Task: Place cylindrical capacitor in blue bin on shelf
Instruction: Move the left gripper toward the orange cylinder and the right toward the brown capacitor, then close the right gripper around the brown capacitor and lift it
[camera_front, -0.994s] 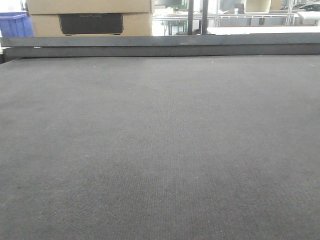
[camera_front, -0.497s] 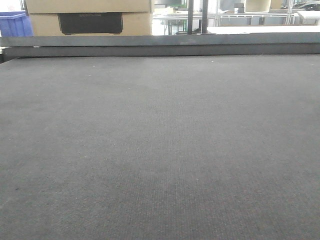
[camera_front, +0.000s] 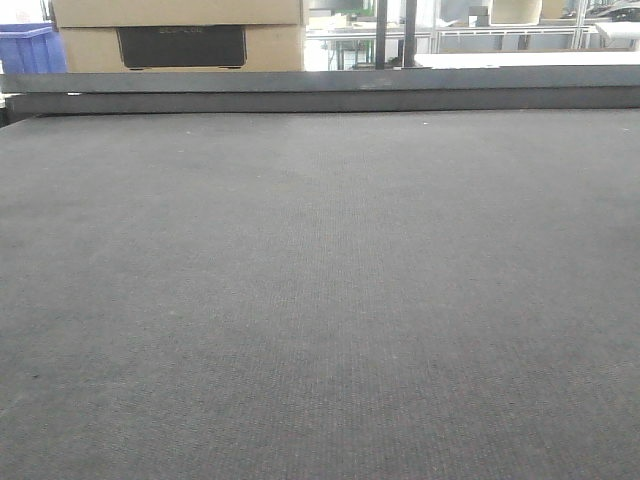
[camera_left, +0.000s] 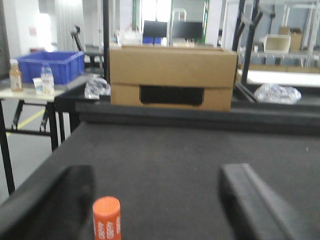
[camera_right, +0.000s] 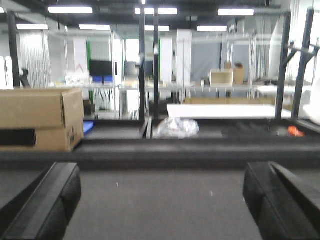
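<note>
The cylindrical capacitor (camera_left: 106, 218), orange with white print, stands upright on the dark table top (camera_left: 165, 150). It shows at the bottom of the left wrist view. My left gripper (camera_left: 157, 175) is open around it, and the capacitor stands close to the left finger (camera_left: 60, 200), far from the right finger (camera_left: 250, 200). I cannot tell whether it touches the left finger. My right gripper (camera_right: 162, 175) is open over bare table top, with nothing between its fingers. Neither gripper nor the capacitor shows in the front view. Metal shelving is in view in the background.
A cardboard box (camera_left: 172, 77) with a dark handle slot stands beyond the table's raised back edge (camera_front: 320, 95). A blue crate (camera_left: 50, 62) sits on a side table at the left with bottles (camera_left: 46, 79). Clear plastic bags (camera_left: 277, 93) lie behind the edge.
</note>
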